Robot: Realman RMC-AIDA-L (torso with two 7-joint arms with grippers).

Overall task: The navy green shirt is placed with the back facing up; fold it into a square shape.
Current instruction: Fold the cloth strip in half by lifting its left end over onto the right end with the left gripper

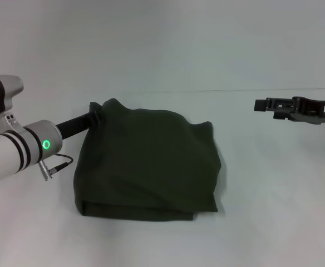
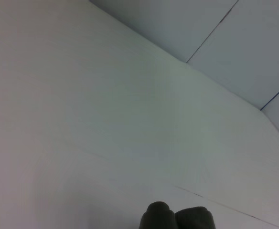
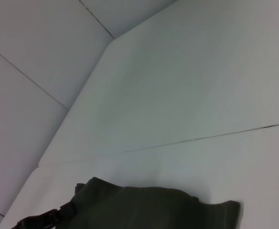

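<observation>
Most folding looks done: dark olive-green soft fabric shirt lies mid-table as rough, rumpled square. Left gripper clamps its far-left corner; right gripper hangs clear, fully open. Smoothing remains.

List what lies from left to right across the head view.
Left arm → left tool at the far left corner of the navy green shirt → navy green shirt → bare table → right tool, hanging apart from the shirt.
</observation>
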